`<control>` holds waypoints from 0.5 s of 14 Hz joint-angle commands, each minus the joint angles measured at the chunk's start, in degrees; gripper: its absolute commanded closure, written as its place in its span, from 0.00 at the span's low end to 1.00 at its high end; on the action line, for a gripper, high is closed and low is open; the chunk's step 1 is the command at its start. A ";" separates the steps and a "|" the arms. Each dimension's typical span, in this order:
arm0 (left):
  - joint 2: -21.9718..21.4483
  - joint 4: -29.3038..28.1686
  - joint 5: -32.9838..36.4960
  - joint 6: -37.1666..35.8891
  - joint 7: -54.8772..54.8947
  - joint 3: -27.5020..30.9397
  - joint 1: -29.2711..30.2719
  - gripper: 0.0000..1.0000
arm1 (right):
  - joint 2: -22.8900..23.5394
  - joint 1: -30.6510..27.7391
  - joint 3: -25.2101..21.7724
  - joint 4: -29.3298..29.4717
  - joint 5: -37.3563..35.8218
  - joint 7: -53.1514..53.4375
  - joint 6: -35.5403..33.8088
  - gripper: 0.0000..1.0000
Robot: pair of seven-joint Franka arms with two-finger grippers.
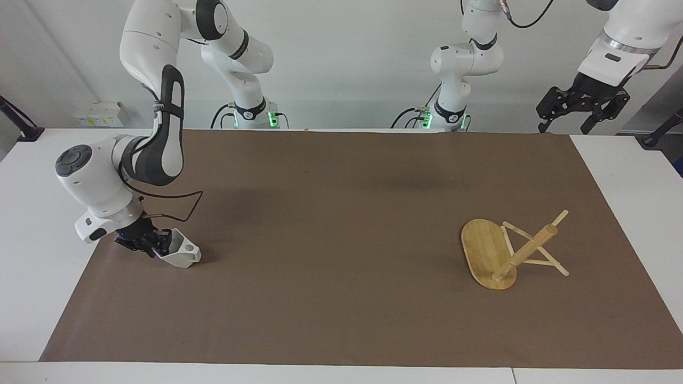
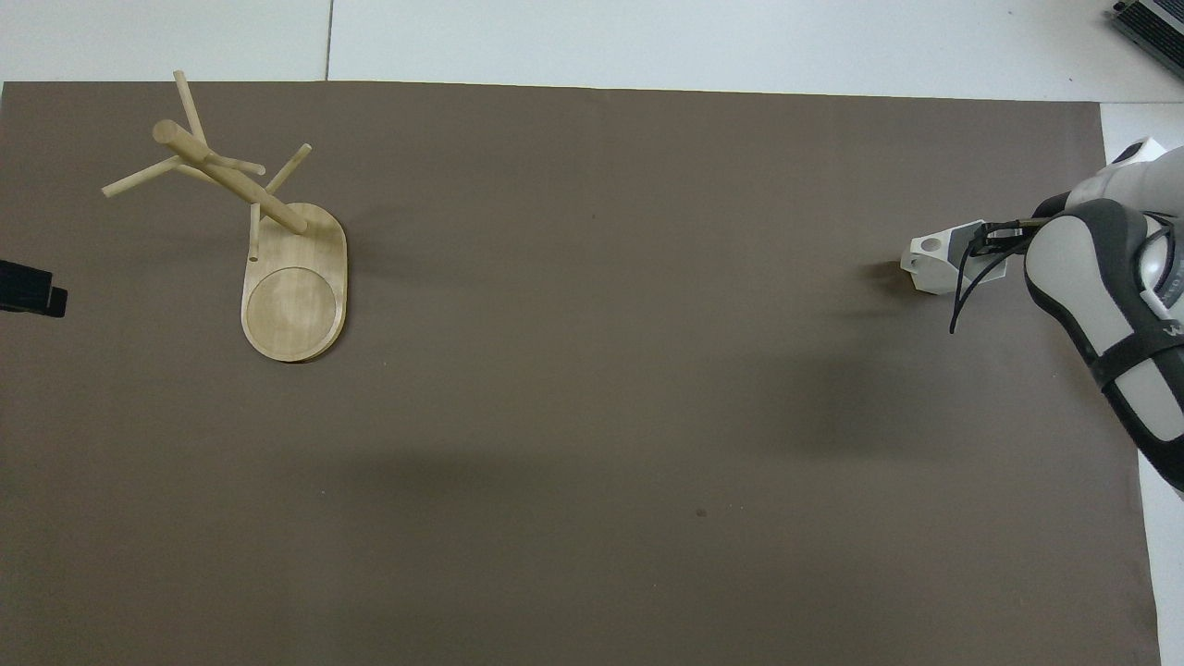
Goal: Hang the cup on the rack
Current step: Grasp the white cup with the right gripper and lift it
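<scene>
At the right arm's end of the brown mat [image 1: 341,298], well apart from the rack [image 1: 507,250], the right gripper [image 1: 155,244] is closing on the tilted cup [image 1: 181,252]. Left gripper [image 1: 581,104] hangs spread wide, over the table edge past the rack.

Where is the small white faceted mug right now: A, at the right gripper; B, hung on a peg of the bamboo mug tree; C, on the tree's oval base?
A: the white faceted mug sits at the right gripper, toward the right arm's end of the table, apart from the bamboo mug tree.
</scene>
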 commanded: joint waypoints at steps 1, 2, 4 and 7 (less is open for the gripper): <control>-1.45 -1.72 -0.56 1.72 0.40 0.55 -0.66 0.00 | -0.64 0.09 0.19 0.10 1.63 -0.52 -1.01 1.00; -1.45 -1.72 -0.56 1.72 0.40 0.55 -0.66 0.00 | -0.72 0.18 0.19 0.10 1.63 -0.52 -0.92 1.00; -1.45 -1.72 -0.47 1.72 0.40 0.55 -0.75 0.00 | -0.73 0.18 0.19 0.10 1.63 -0.52 -0.92 1.00; -1.45 -1.72 -0.56 1.72 0.40 0.55 -0.66 0.00 | -1.25 0.18 0.19 0.28 1.55 -0.61 -1.01 1.00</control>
